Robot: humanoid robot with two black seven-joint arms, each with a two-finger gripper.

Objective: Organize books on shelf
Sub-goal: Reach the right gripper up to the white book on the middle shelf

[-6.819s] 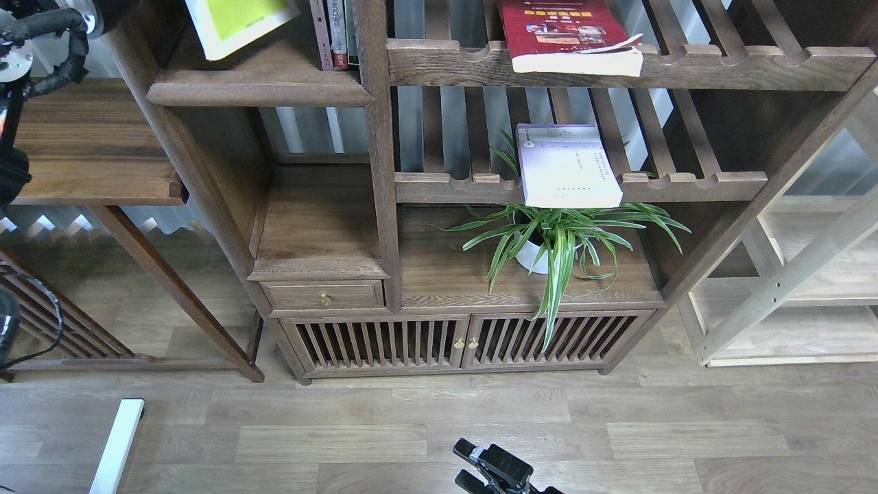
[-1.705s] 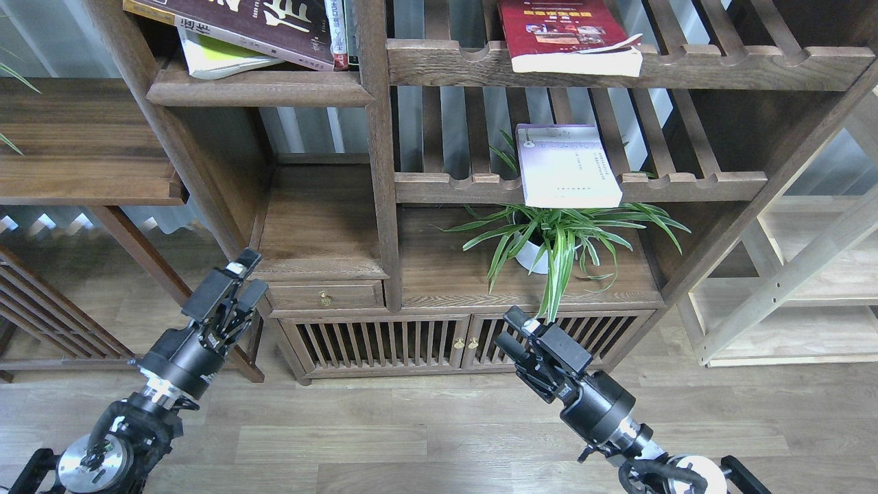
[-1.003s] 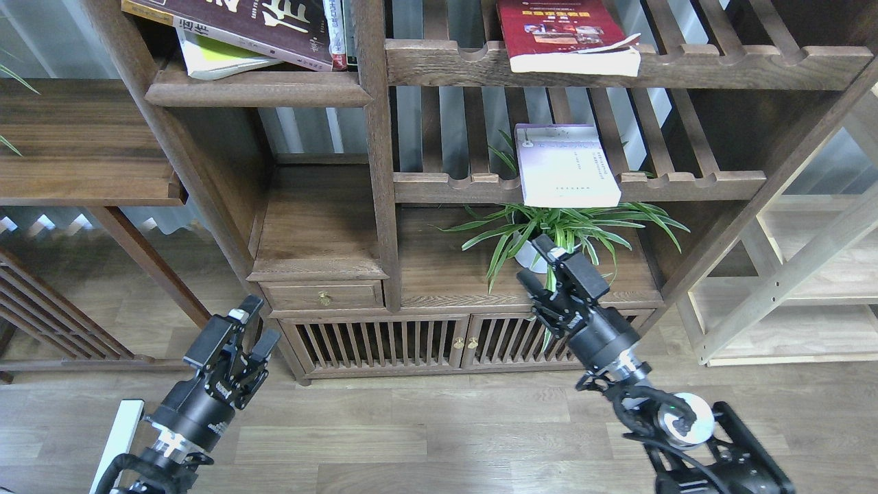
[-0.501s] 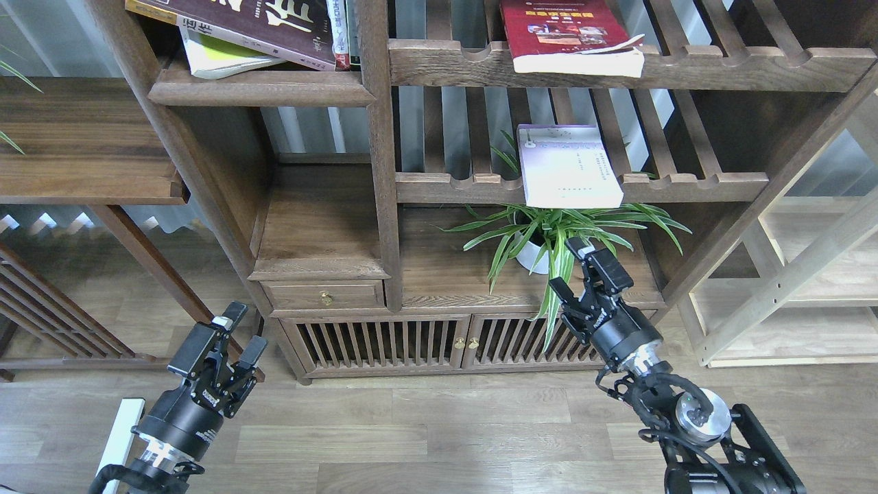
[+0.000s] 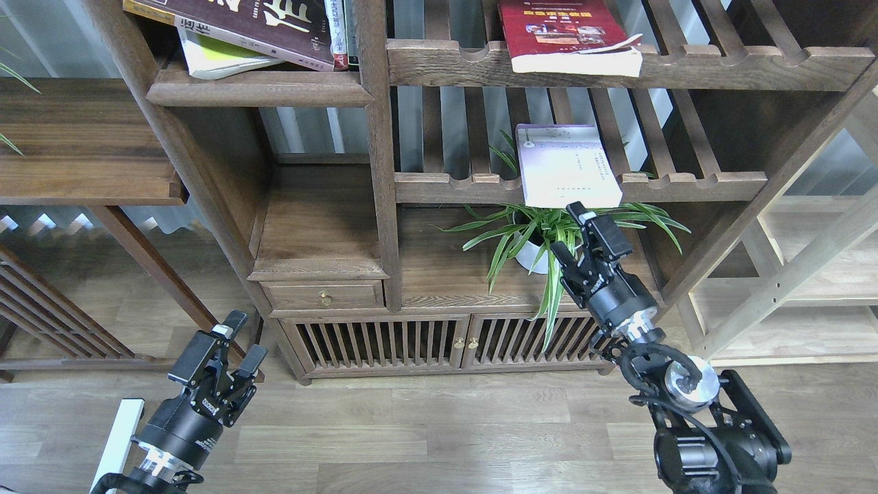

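The yellow-green book [image 5: 219, 58] lies on the solid dark shelf [image 5: 257, 88] at the top left, partly under a leaning dark maroon book [image 5: 247, 20]. The pale lavender book [image 5: 566, 165] lies flat on the middle slatted rack, its front edge overhanging. The red book [image 5: 562, 34] lies on the upper slatted rack. My right gripper [image 5: 569, 230] is open and empty, just below the lavender book's front edge, among the plant leaves. My left gripper [image 5: 243, 337] is open and empty, low over the floor left of the cabinet.
A spider plant [image 5: 603, 230] in a white pot [image 5: 529, 257] stands on the ledge under the lavender book. A drawer with a brass knob [image 5: 324, 298] and slatted cabinet doors [image 5: 384, 343] are below. A side table [image 5: 82, 144] stands at left and a pale rack [image 5: 809, 288] at right.
My right gripper has risen from in front of the cabinet doors to just under the lavender book. My left gripper has dropped toward the floor. The yellow-green book now lies partly under the dark maroon book; the lavender and red books have not moved.
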